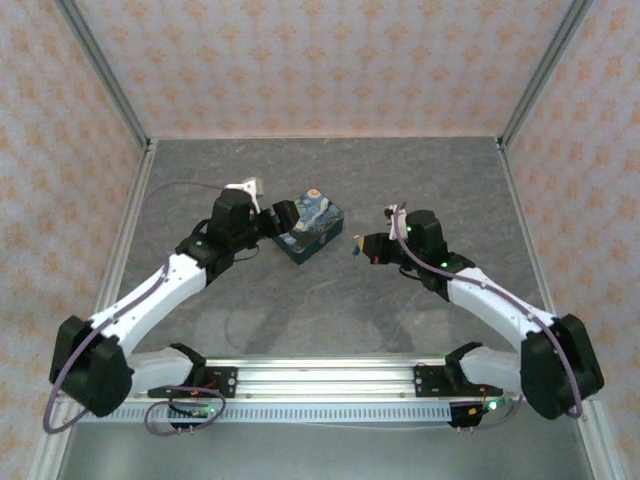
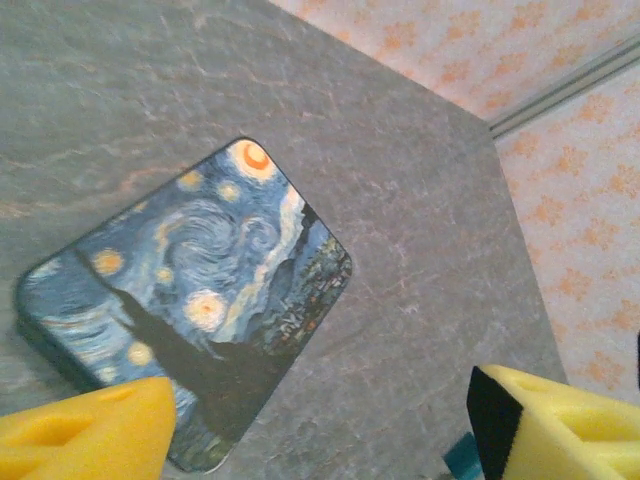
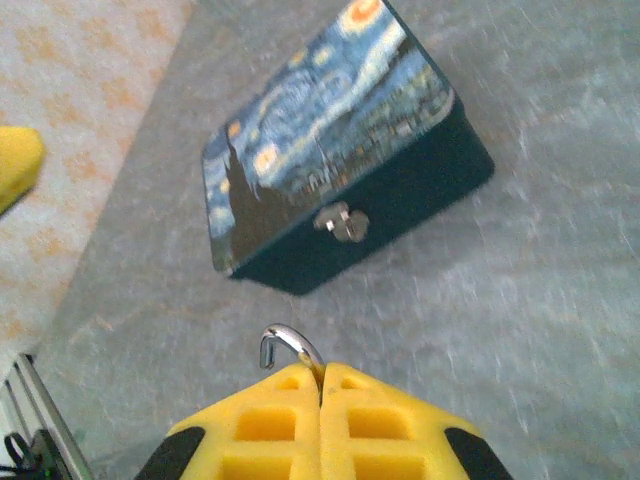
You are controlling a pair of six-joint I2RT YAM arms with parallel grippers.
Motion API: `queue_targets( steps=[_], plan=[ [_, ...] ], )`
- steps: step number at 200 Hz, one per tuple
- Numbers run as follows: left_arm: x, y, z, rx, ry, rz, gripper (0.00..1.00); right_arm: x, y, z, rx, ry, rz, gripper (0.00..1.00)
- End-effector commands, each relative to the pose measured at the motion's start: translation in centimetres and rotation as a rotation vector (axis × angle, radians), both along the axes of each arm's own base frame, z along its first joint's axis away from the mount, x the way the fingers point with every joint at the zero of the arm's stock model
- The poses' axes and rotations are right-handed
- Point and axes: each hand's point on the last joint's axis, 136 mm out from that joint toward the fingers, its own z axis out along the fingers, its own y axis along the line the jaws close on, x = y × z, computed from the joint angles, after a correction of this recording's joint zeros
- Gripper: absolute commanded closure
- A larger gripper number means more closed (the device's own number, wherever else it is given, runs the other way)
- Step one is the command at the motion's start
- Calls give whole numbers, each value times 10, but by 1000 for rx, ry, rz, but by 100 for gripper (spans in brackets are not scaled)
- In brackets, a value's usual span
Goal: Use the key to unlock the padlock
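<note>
Right claw [image 3: 322, 376] clamps the padlock [image 3: 291, 344] by its shackle; left claw [image 2: 320, 430] spread by the shut box [image 2: 200, 300].

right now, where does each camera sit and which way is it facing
top external: fixed above, behind the arm bases, looking down the grey table at the rectangular night-sky-printed box; both arms, left gripper and right gripper show.
left wrist: above the box lid, facing down; its spread yellow foam fingers at bottom.
right wrist: low, facing the box's latch side; its shut yellow pads pinch a curved pale metal shackle.
shared: both wrists see the box.
</note>
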Motion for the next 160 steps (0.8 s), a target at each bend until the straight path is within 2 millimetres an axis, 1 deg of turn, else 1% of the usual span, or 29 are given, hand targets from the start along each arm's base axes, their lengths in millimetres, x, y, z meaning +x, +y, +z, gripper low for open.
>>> queue_targets(
  steps=[1, 16, 27, 48, 70, 85, 110, 160],
  plan=[
    [-5, 27, 11, 75, -91, 86, 20, -22, -17, -12, -114, 92, -25, 100],
    [-14, 35, 17, 94, -133, 102, 19, -30, -23, -13, -134, 135, -48, 100],
    [-22, 36, 20, 97, -161, 97, 19, -35, -27, -16, -143, 167, -65, 100],
    [-33, 40, 19, 114, -181, 89, 17, -45, -31, -25, -147, 228, -91, 100],
    [-41, 54, 12, 142, -182, 138, 8, -53, -37, -42, -161, 284, -112, 100],
    [-46, 62, 12, 148, -195, 165, 3, -57, -41, -55, -180, 311, -132, 100],
    [-51, 67, 13, 174, -216, 164, 1, -58, -46, -71, -204, 332, -156, 100],
    [-54, 73, 11, 209, -199, 177, 1, -52, -48, -92, -271, 366, -148, 100]
  ],
)
